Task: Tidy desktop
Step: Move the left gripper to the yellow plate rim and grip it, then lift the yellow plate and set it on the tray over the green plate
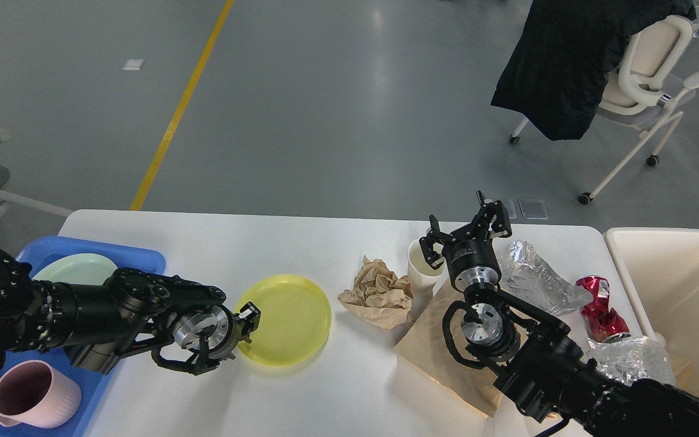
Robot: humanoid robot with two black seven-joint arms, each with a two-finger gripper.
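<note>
My left gripper [251, 320] sits at the near-left rim of a yellow plate [286, 318]; its fingers [255, 311] are small and dark from this angle, and I cannot tell whether they are parted or gripping the rim. My right gripper [466, 229] is raised near the worktop's far edge with its fingers [497, 217] spread wide and nothing between them, one side just above the mouth of a white paper cup [420, 267]. The worktop [301, 237] is a large white surface with rounded corners that fills the lower half of the view; the plate lies near its middle. Toward the right edge from the plate lies a crumpled brown paper ball [378, 291], touching the cup, which stands upright. A flat brown paper bag [428, 346] lies under my right arm toward the near edge. Nearer the right edge are a clear crumpled plastic wrapper [534, 276], a crushed red can [598, 306] and a wad of silvery foil [628, 358]. A cream bin [683, 291] stands just beside the right edge. At the left edge a blue tray [91, 388] holds a pale green plate [79, 267] and a pink mug [28, 394].
</note>
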